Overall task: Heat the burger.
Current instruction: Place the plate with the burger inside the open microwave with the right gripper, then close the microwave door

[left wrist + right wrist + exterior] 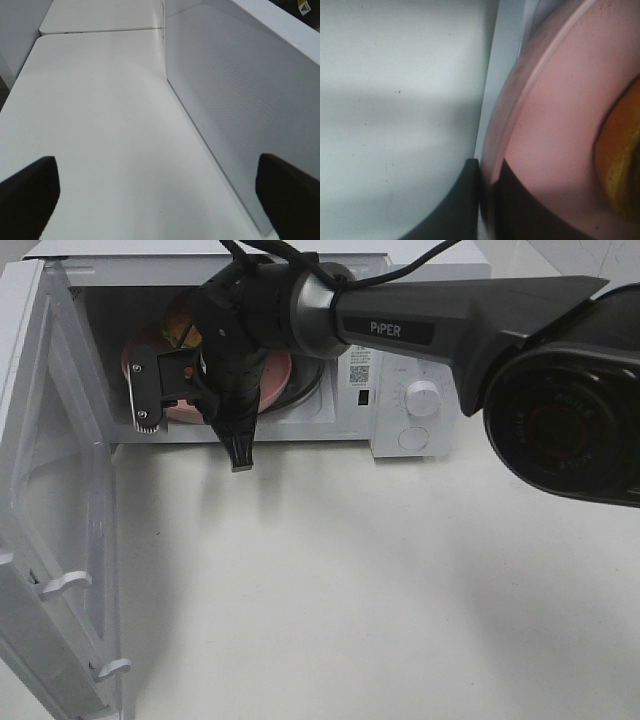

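The burger (180, 322) sits on the pink plate (292, 380) inside the open microwave (385, 415), upper left of the frame. It is mostly hidden behind the right gripper (487, 195), which is clamped on the plate's rim. The left gripper (160, 200) gapes wide, empty, beside the door (225, 100).

The high camera looks steeply down on the bench (350, 590) and the open microwave (400, 400) at its far edge, with the right arm (450, 320) close under the lens. The left wrist camera sits well up, facing along the door (225, 100), which the high view shares. The right wrist camera peers past the right fingers (465, 210), very near the plate (555, 125), also shared.
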{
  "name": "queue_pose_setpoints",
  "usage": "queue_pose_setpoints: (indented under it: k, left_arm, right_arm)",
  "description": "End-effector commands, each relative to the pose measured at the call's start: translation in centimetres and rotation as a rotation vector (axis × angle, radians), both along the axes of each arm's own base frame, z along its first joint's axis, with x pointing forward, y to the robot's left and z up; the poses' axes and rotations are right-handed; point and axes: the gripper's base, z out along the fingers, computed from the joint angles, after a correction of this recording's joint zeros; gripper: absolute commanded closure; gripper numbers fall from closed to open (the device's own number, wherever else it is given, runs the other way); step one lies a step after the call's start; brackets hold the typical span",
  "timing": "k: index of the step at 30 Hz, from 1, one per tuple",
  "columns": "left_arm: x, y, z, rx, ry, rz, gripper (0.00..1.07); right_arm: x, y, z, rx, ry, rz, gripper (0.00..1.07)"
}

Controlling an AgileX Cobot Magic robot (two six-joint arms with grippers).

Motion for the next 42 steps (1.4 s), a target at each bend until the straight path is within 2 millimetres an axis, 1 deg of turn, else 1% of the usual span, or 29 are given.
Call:
queue_pose_setpoints:
  k: [1, 5, 6, 7, 8, 9, 10, 11, 12, 13, 14, 15, 16, 17, 18, 19, 20, 21, 23, 26, 28, 29, 31, 33, 34, 36, 39, 41, 42]
  left_arm:
    - [-0.3, 0.0, 0.0, -0.003, -0.022, -0.007, 0.07]
    - [-0.3, 0.0, 0.0, -0.002, -0.022, -0.006, 0.07]
    - [-0.3, 0.0, 0.0, -0.002, -0.022, -0.006, 0.07]
    - [-0.3, 0.0, 0.0, -0.002, -0.022, -0.006, 0.07]
    - [-0.3, 0.0, 0.0, -0.002, -0.022, -0.006, 0.07]
    - [-0.3, 0.0, 0.0, -0.002, -0.022, -0.006, 0.07]
    - [-0.3, 0.0, 0.0, -0.002, -0.022, -0.006, 0.07]
    - [-0.3, 0.0, 0.0, -0.002, -0.022, -0.006, 0.07]
    - [-0.3, 0.0, 0.0, -0.002, -0.022, -0.006, 0.07]
    - [-0.3, 0.0, 0.0, -0.002, -0.022, -0.006, 0.07]
    - [-0.3, 0.0, 0.0, -0.002, -0.022, -0.006, 0.07]
    - [-0.3, 0.0, 0.0, -0.002, -0.022, -0.006, 0.07]
    - [-0.3, 0.0, 0.0, -0.002, -0.022, -0.006, 0.07]
    - [-0.3, 0.0, 0.0, -0.002, -0.022, -0.006, 0.07]
    - [-0.3, 0.0, 0.0, -0.002, -0.022, -0.006, 0.07]
    - [-0.3, 0.0, 0.0, -0.002, -0.022, -0.006, 0.07]
    - [-0.3, 0.0, 0.0, -0.002, -0.022, -0.006, 0.07]
    - [-0.3, 0.0, 0.0, -0.002, -0.022, -0.006, 0.07]
    - [-0.3, 0.0, 0.0, -0.002, -0.022, -0.006, 0.07]
    - [-0.3, 0.0, 0.0, -0.002, -0.022, -0.006, 0.07]
    - [-0.3, 0.0, 0.0, -0.002, -0.022, -0.006, 0.07]
    - [-0.3, 0.0, 0.0, -0.002, -0.022, -0.006, 0.07]
    - [-0.3, 0.0, 0.0, -0.002, -0.022, -0.006, 0.07]
    - [-0.3, 0.0, 0.0, -0.002, -0.022, -0.006, 0.07]
    - [-0.3, 0.0, 0.0, -0.002, -0.022, -0.006, 0.07]
    - [-0.3, 0.0, 0.0, -0.002, -0.022, -0.006, 0.07]
    - [-0.3, 0.0, 0.0, -0.002, -0.022, -0.006, 0.07]
    - [-0.3, 0.0, 0.0, -0.002, -0.022, -0.006, 0.07]
    - [-0.3, 0.0, 0.0, -0.002, -0.022, -0.006, 0.07]
  right_arm:
    - [0.9, 0.0, 0.9, 0.033, -0.065, 0.008, 1.07]
    - [1.0, 0.1, 1.0, 0.051, -0.071, 0.004, 1.04]
    - [1.0, 0.2, 1.0, 0.061, -0.070, -0.004, 1.02]
    - [0.9, 0.1, 1.0, 0.067, -0.063, -0.020, 0.96]
    - [0.9, 0.1, 1.0, 0.067, -0.063, -0.020, 0.96]
    - [0.9, 0.0, 0.9, 0.060, -0.050, -0.034, 0.89]
    - [0.8, -0.1, 0.8, 0.052, -0.043, -0.037, 0.85]
    - [0.8, -0.1, 0.8, 0.052, -0.043, -0.037, 0.85]
    - [0.7, -0.2, 0.8, 0.043, -0.034, -0.040, 0.77]
    - [0.7, -0.2, 0.8, 0.043, -0.034, -0.040, 0.77]
    - [0.6, -0.3, 1.2, 0.039, -0.032, -0.043, 0.68]
    - [0.6, -0.3, 1.4, 0.043, -0.034, -0.045, 0.63]
    - [0.6, -0.3, 1.4, 0.043, -0.034, -0.045, 0.63]
    - [0.5, -0.4, 2.0, 0.048, -0.039, -0.045, 0.55]
    - [0.3, -0.5, 2.4, 0.052, -0.043, -0.043, 0.51]
    - [0.3, -0.5, 2.4, 0.052, -0.043, -0.043, 0.51]
    - [-0.1, -0.9, 2.9, 0.057, -0.047, -0.035, 0.45]
    - [-0.1, -0.9, 2.9, 0.057, -0.047, -0.035, 0.45]
    - [-1.2, -1.8, 3.1, 0.054, -0.040, -0.022, 0.37]
    - [-1.5, -2.0, 3.2, 0.059, -0.046, -0.015, 0.36]
    - [-2.0, -2.4, 3.7, 0.072, -0.061, -0.002, 0.35]
    - [-2.7, -2.8, 4.2, 0.092, -0.078, 0.014, 0.34]
    - [-3.0, -3.0, 4.4, 0.108, -0.091, 0.025, 0.34]
    - [-4.0, -3.6, 5.0, 0.152, -0.139, 0.065, 0.32]
    - [-4.0, -3.6, 5.0, 0.152, -0.139, 0.065, 0.32]
    - [-5.7, -5.0, 5.4, 0.173, -0.148, 0.088, 0.30]
    - [-6.2, -5.4, 5.4, 0.174, -0.145, 0.091, 0.30]
    - [-8.1, -7.0, 5.6, 0.178, -0.129, 0.091, 0.31]
    - [-8.1, -7.0, 5.6, 0.178, -0.129, 0.091, 0.31]
